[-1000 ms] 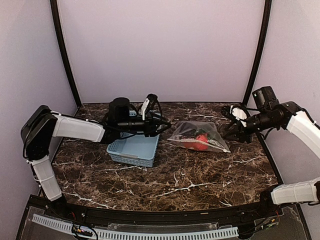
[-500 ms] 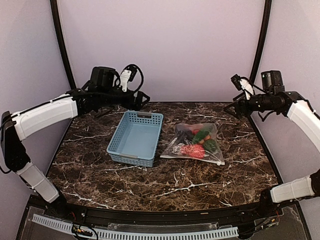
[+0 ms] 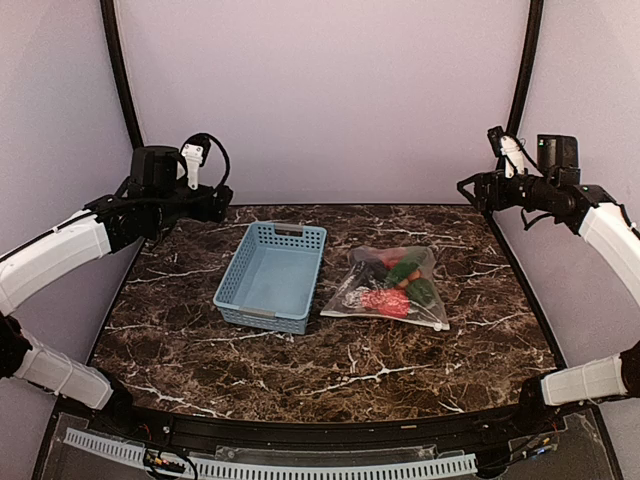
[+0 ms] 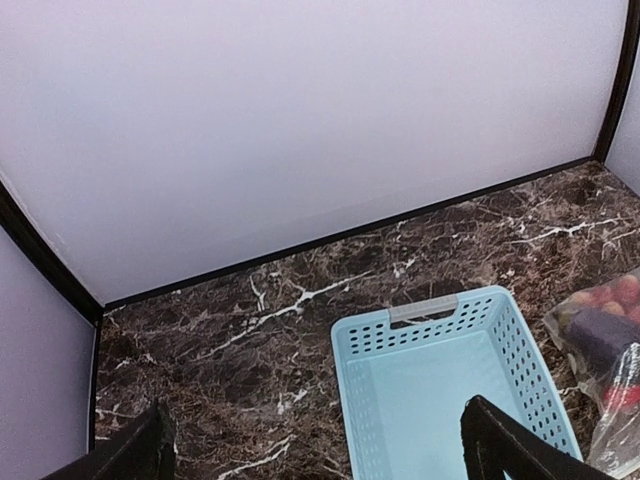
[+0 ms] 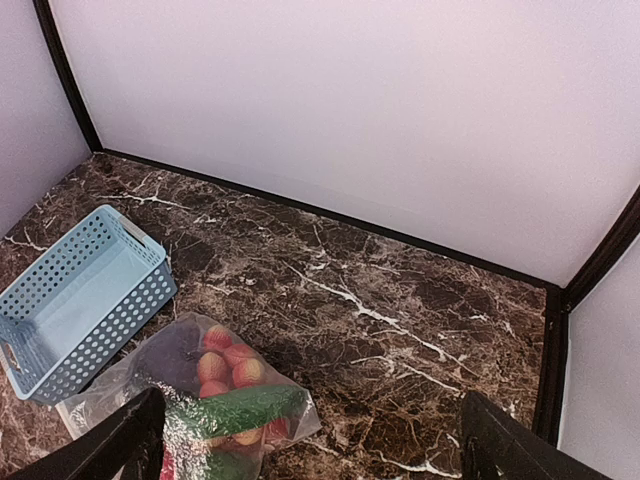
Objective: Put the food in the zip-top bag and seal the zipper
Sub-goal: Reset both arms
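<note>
The zip-top bag point(image 3: 385, 287) lies flat on the marble table, right of centre, with the food point(image 3: 392, 285) inside: red cherry tomatoes, green pieces and a dark eggplant. The zipper point(image 3: 385, 317) runs along the bag's near edge. Nothing touches the bag. My left gripper point(image 3: 216, 205) hangs open high over the table's far left, with nothing between its fingers point(image 4: 500, 450). At the far right my right gripper point(image 3: 474, 190) is raised and open too. The right wrist view shows the bag point(image 5: 215, 400) below its left finger point(image 5: 125, 445).
A light-blue slotted basket point(image 3: 270, 277) stands empty just left of the bag, its long side running front to back; it also shows in the left wrist view point(image 4: 450, 390). Lilac walls and black corner posts point(image 3: 125, 100) close in the back and sides.
Both grippers have opened and let go of the bag, which dropped flat on the table. Both arms have lifted and drawn back outward, left to the far left, right to the far right.
</note>
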`<act>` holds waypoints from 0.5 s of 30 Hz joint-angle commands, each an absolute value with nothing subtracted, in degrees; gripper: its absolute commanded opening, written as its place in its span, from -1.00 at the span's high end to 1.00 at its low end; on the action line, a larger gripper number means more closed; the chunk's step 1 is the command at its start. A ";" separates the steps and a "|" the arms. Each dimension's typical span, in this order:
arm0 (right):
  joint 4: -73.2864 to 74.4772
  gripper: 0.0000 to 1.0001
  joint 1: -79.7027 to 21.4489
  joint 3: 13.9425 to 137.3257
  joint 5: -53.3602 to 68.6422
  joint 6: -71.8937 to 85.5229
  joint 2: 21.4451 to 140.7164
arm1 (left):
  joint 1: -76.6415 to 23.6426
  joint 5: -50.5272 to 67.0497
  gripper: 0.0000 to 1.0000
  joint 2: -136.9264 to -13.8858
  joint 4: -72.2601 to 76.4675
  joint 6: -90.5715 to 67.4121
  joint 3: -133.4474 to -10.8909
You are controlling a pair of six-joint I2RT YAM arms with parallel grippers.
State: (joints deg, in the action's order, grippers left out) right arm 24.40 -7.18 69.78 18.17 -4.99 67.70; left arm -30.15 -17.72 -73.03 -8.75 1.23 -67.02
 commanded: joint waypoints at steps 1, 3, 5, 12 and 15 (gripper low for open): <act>20.79 -0.97 -6.98 66.62 16.57 -2.38 66.54 | -28.89 -15.11 -0.98 -75.63 -8.75 -1.77 -65.08; 20.17 -0.97 -6.94 64.91 17.53 -2.79 65.89 | -28.65 -13.71 -0.98 -76.09 -8.08 -2.71 -64.77; 19.91 -0.97 -6.94 63.21 19.82 -2.33 64.95 | -28.55 -12.54 -0.98 -76.08 -6.79 -2.53 -63.84; 19.55 -0.97 -5.27 61.52 21.55 -2.26 64.28 | -28.50 -8.83 -0.98 -74.01 -4.95 -2.56 -62.72; 18.26 -0.97 -4.69 60.55 24.04 -0.43 65.06 | -28.50 -9.97 -0.98 -72.22 -1.78 -2.88 -60.04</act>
